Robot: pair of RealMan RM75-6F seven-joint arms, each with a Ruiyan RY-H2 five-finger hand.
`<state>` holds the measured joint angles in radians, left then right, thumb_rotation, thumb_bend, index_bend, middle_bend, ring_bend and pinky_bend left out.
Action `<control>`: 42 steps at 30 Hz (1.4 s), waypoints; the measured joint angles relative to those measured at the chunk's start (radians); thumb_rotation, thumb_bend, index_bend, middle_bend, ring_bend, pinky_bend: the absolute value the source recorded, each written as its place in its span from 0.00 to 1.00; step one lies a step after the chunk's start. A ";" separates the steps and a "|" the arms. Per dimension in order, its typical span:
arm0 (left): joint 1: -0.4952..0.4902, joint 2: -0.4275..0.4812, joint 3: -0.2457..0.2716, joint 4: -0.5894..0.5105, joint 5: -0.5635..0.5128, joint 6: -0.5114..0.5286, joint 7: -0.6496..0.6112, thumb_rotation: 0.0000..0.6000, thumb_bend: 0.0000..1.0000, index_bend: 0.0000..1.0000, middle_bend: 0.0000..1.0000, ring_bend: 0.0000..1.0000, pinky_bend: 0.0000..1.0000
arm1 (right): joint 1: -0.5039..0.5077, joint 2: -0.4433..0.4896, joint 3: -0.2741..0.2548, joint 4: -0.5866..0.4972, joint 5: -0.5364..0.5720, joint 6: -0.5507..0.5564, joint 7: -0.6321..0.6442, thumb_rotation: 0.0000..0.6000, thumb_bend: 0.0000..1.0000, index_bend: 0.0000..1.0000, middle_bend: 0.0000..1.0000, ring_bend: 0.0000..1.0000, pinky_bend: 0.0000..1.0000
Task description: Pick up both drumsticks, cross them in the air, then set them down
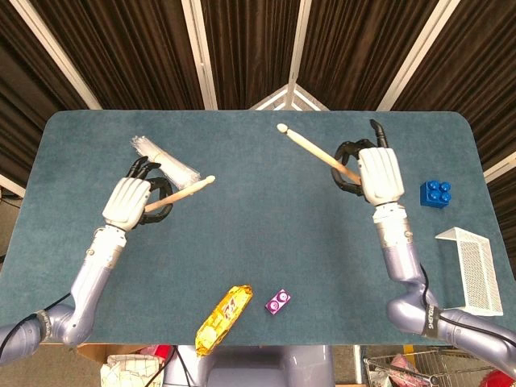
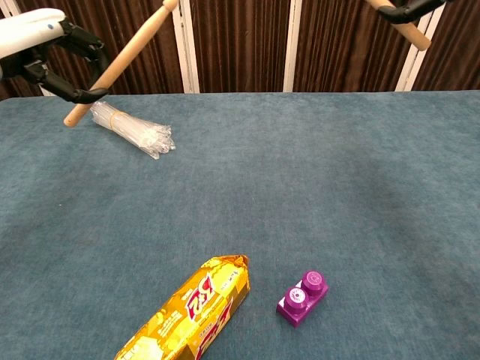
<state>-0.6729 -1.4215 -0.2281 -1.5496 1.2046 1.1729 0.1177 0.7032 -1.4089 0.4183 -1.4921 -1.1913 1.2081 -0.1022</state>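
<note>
My left hand (image 1: 129, 201) grips a wooden drumstick (image 1: 184, 192) raised above the table, its tip pointing right and slightly up. The chest view shows the same left hand (image 2: 41, 41) at the top left with its drumstick (image 2: 124, 60) slanting up past the frame edge. My right hand (image 1: 379, 173) holds the other drumstick (image 1: 310, 150), whose tip points up-left toward the table's middle. Only that stick's butt end (image 2: 401, 26) and dark fingertips (image 2: 409, 9) show at the chest view's top right. The two sticks are apart, not touching.
A bundle of clear straws (image 1: 165, 165) lies under my left hand's side of the table. A yellow snack packet (image 1: 223, 318) and a purple block (image 1: 278, 302) sit near the front edge. A blue block (image 1: 436, 193) and a white wire basket (image 1: 472, 270) are at the right.
</note>
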 measured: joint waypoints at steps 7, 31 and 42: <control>-0.046 -0.023 -0.033 -0.061 -0.062 -0.024 0.139 1.00 0.54 0.62 0.60 0.16 0.00 | 0.043 -0.023 0.000 -0.040 0.032 -0.022 -0.124 1.00 0.48 0.76 0.70 0.45 0.00; -0.130 -0.120 -0.083 -0.158 -0.216 -0.023 0.322 1.00 0.53 0.62 0.60 0.16 0.00 | 0.089 -0.082 -0.069 -0.071 -0.054 0.008 -0.255 1.00 0.48 0.76 0.71 0.45 0.00; -0.171 -0.173 -0.108 -0.189 -0.247 0.024 0.406 1.00 0.53 0.62 0.60 0.16 0.00 | 0.099 -0.092 -0.085 -0.113 -0.063 0.011 -0.314 1.00 0.48 0.76 0.71 0.45 0.00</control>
<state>-0.8435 -1.5949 -0.3363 -1.7383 0.9572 1.1974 0.5240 0.8027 -1.5005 0.3330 -1.6048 -1.2545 1.2189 -0.4160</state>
